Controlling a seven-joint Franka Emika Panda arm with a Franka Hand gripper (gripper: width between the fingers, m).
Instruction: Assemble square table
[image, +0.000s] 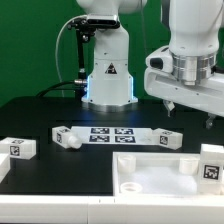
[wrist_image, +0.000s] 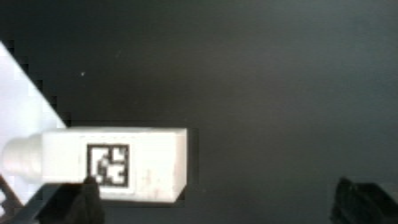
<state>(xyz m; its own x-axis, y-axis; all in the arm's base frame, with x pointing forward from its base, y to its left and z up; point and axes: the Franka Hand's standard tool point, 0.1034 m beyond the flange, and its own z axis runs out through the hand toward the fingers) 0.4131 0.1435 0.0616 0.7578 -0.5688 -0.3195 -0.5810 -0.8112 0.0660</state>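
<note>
Gripper (image: 172, 104) hangs with jaws spread wide, nothing between them. A leg (image: 170, 138) lies flat just off the marker board (image: 112, 134), at its end on the exterior view's right, roughly below the hand. Wrist view: the leg sits nearer one finger (wrist_image: 63, 200), off-centre. Its long axis runs about along the finger-to-finger line, so a wrist turn looks needed. Tabletop (image: 150, 180) lies on the marker board's near side. The leg's tag (wrist_image: 111, 163) is a pattern only, with no readable writing.
</note>
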